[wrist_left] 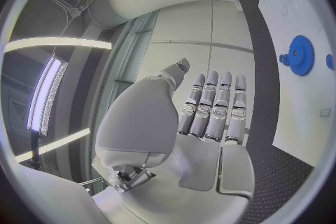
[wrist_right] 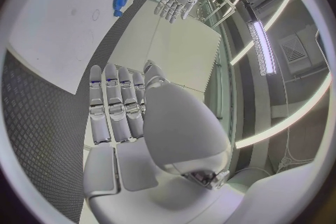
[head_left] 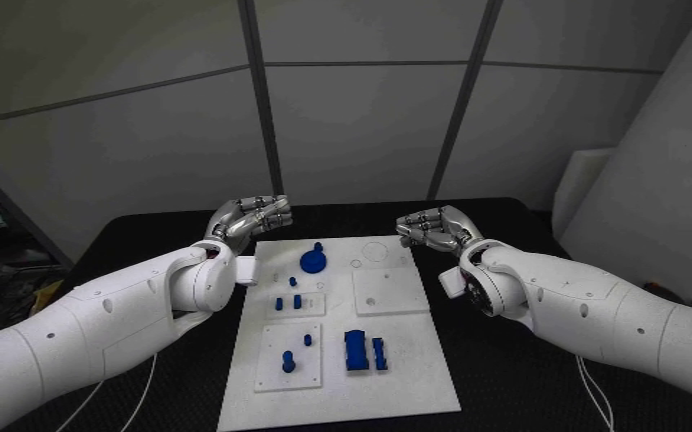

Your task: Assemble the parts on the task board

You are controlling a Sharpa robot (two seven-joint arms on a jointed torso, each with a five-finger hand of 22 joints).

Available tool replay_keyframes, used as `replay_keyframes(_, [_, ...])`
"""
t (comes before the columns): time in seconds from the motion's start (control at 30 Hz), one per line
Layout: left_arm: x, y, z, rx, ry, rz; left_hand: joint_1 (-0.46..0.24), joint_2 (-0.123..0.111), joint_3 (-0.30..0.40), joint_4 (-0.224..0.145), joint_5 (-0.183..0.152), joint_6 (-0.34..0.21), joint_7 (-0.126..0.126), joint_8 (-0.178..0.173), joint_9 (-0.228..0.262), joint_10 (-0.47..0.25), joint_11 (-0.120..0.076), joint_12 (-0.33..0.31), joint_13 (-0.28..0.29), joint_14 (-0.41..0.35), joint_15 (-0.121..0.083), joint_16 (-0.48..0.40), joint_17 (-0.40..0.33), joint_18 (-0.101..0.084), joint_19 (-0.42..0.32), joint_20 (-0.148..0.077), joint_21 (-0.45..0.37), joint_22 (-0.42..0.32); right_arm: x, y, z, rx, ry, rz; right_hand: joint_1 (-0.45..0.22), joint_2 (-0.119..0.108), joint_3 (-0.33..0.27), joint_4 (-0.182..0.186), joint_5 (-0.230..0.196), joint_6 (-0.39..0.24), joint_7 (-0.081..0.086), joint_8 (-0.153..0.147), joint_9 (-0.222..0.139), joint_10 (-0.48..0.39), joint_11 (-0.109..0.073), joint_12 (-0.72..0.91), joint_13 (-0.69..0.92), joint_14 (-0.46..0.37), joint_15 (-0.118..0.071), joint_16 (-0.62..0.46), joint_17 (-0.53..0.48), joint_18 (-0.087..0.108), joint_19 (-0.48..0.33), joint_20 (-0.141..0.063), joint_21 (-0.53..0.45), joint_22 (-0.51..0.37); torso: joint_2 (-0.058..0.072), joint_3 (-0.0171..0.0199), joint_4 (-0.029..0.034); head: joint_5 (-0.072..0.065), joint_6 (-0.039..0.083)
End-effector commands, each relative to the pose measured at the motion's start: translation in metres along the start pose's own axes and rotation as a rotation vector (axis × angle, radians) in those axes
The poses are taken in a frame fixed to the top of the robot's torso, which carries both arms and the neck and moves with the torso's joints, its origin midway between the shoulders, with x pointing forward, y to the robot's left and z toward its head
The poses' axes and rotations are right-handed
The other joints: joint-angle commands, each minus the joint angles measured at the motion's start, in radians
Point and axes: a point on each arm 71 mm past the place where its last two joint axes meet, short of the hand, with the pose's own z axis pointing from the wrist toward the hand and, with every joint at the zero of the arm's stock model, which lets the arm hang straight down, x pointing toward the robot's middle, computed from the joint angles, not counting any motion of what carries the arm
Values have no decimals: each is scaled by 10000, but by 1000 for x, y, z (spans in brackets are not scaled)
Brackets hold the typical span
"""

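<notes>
The task board (head_left: 339,352) is lying in the middle of the black worktop (head_left: 519,392), carrying the small blue parts: a gear (head_left: 315,258) at its far end, pegs (head_left: 287,303) mid-board and blocks (head_left: 355,349) nearer. They are looking light, rigid and probably slick plastic, best pinched across their sides. The left hand (head_left: 248,217) and right hand (head_left: 436,225) are hovering at the far corners, fingers extended together, holding nothing.

White task board (head_left: 411,377) at centre frame carries deep blue parts: a round gear (head_left: 315,258) toward its top, rectangular blocks (head_left: 356,349) lower down. The table (head_left: 519,372) is black; both silver hands (head_left: 248,218) top white arms.
</notes>
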Motion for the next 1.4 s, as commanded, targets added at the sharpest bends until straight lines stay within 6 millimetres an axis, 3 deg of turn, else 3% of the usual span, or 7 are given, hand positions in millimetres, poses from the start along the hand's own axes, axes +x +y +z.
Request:
replay_keyframes(0.03, [-6,-2,2,622,-923,-170,29,151,-130,6,7,4,-54,-85,-8,-60,30,-178,-9,-3,96,-302,-17,-186,-74,-23,-118,-228,3,5,4,-642,275,635,-157,36,-38,-136,-73,-65,76,-36,-139,-1,47,-115,-175,31,95,-185,-207,126,73,64,-219,-189,-29,36,0,179,30])
replay_keyframes(0.07, [-5,-1,2,646,-986,-169,39,165,-149,7,9,11,-52,-97,-8,-55,29,-205,-8,-6,94,-357,-18,-189,-80,-20,-136,-270,5,5,5,-661,294,680,-190,53,-44,-154,-76,-71,75,-35,-176,-4,67,-144,-193,50,103,-220,-261,128,96,70,-276,-241,-16,45,7,215,11])
replay_keyframes(0.1, [-2,2,2,128,-337,-38,-4033,427,-1090,-366,-347,-2836,-476,-823,-660,-2944,-554,-599,-627,-2643,-483,-770,-652,-604,-2030,-869,-940,-1719,3,1,4,-175,45,154,-4760,35,590,-857,-832,-3031,-504,-657,-585,-3361,-407,-981,-829,-3308,-288,-943,-693,-514,-2625,-654,-824,-1020,-17,15,4,137,21])
replay_keyframes(0.37, [9,1,-6,158,-456,207,-6416,1282,-1714,-366,-1157,-4480,-777,-823,-660,-4680,-862,-870,-627,-4185,-723,-1085,-652,-610,-3251,-1383,-940,-2625,8,9,-3,-374,-324,581,-7499,35,590,-1311,-1319,-4753,-793,-657,-866,-5284,-611,-981,-829,-5196,-1077,-943,-1006,-684,-4131,-1047,-1208,-1528,-174,199,366,170,-74])
replay_keyframes(0.63, [37,-2,-31,303,-752,818,-8224,1282,-2155,-366,-1157,-5732,-1586,-823,-660,-5976,-1111,-1607,-627,-5351,-1608,-1881,-652,-614,-4135,-1770,-940,-3279,19,27,-26,-625,-1251,1582,-9521,35,590,-1641,-1666,-6051,-1041,-657,-1631,-6746,-1358,-981,-829,-6649,-1077,-943,-1831,-859,-5299,-1361,-1466,-1882,-279,320,606,192,-137])
replay_keyframes(0.67, [44,-3,-37,349,-817,951,-8584,1282,-2242,-366,-1157,-5986,-1586,-823,-660,-6234,-1845,-1607,-627,-5585,-1608,-1881,-652,-612,-4312,-1844,-940,-3408,21,31,-32,-632,-1463,1793,-9947,35,590,-1707,-1735,-6324,-1781,-657,-1631,-7050,-1358,-981,-829,-6953,-1077,-943,-1831,-903,-5544,-1425,-1517,-1956,-279,320,606,192,-137])
replay_keyframes(1.4, [69,-10,-68,598,-1104,1503,-11552,1282,-3454,-366,-1157,-8047,-1586,-823,-660,-8359,-1845,-1607,-627,-7507,-1608,-1881,-652,-610,-5757,-2896,-940,-4485,33,50,-65,-424,-2390,2626,-13323,35,590,-2642,-2720,-8486,-1781,-657,-1631,-9487,-1358,-981,-829,-9374,-1077,-943,-1831,-1712,-7491,-2302,-2244,-2961,-279,320,606,192,-137])
